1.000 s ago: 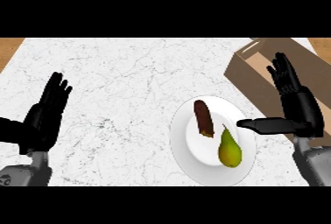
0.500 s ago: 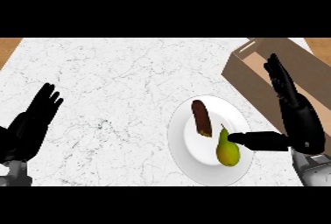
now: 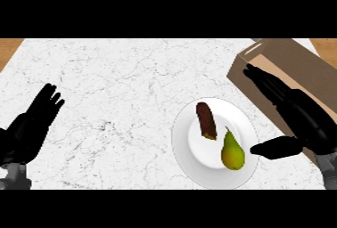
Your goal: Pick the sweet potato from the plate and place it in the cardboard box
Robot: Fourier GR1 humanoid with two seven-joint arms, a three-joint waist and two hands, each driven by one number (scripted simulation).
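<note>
Sweet potato (image 3: pixel 207 120): I see it lying on the white plate (image 3: pixel 191 153), dark brown, long axis running up and down the view, nothing touching it.
Pear (image 3: pixel 232 150): yellow-green, on the same plate just beside the sweet potato's lower end, stem pointing up toward it.
Right hand (image 3: pixel 299 120): I have it at the plate's right rim, fingers straight and spread toward the cardboard box (image 3: pixel 289 55), thumb reaching in close to the pear. Released, gripping nothing.
Left hand (image 3: pixel 30 131): resting at the left edge of the tabletop (image 3: pixel 118 80), fingers straight and up, nothing in it.
Progress: by my read, none of the task is done yet. The pick is not made, so grasp, lift, carry to the box and release are all left.
Next concern: the thumb sits nearer the pear than the target, so I judge the hand needs to line up further up the plate.
Hidden: the box is cut off at the right edge and partly covered by my right fingers; I can make out only part of its inside. Both forearms run off the lower edge.
</note>
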